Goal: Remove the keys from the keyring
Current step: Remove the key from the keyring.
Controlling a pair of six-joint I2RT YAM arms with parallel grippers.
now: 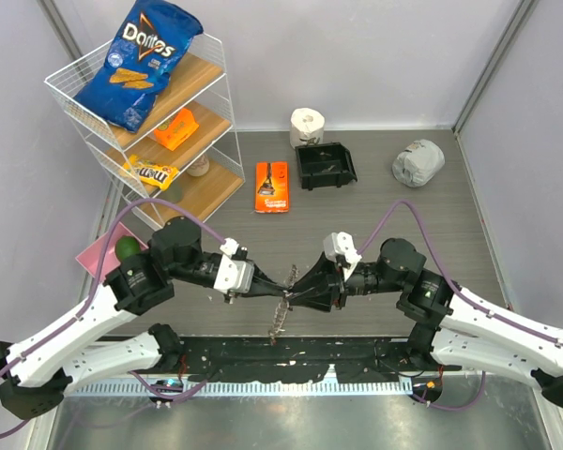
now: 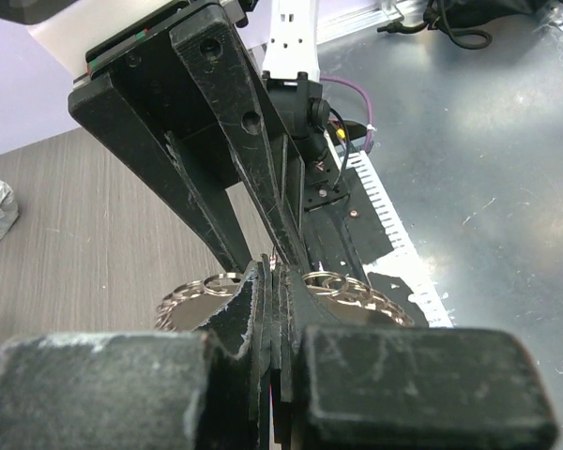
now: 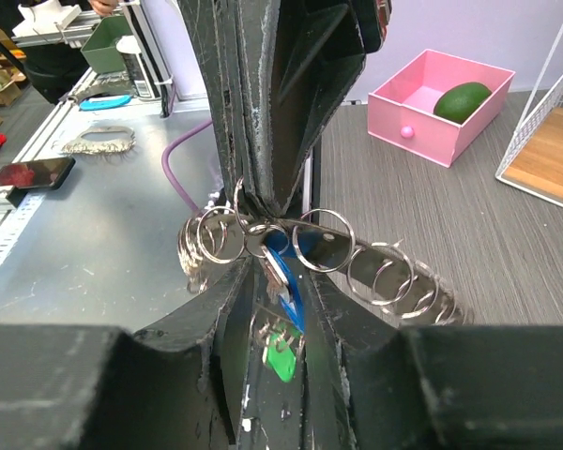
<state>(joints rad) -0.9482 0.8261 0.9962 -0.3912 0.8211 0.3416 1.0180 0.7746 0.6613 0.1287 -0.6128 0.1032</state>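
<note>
Both jaws seemingly at keyring (image 3: 352,258) edge

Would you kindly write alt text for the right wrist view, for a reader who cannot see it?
The right gripper, from one side, and the left gripper, from the other, pinch the keyring of small silver loops; a blue key and a green key hang beneath it. A pink box stands behind.

Walls: plain pale grey-lilac panels (image 1: 357,56) at the back and on both sides, joined by grey metal posts (image 1: 489,61).
Table: grey wood-grain top (image 1: 450,234); a bare metal sheet (image 1: 263,427) along the near edge.
Furniture: white wire rack (image 1: 205,77) with wooden boards, in the far left corner.
Light: even and soft, shadows weak.
</note>
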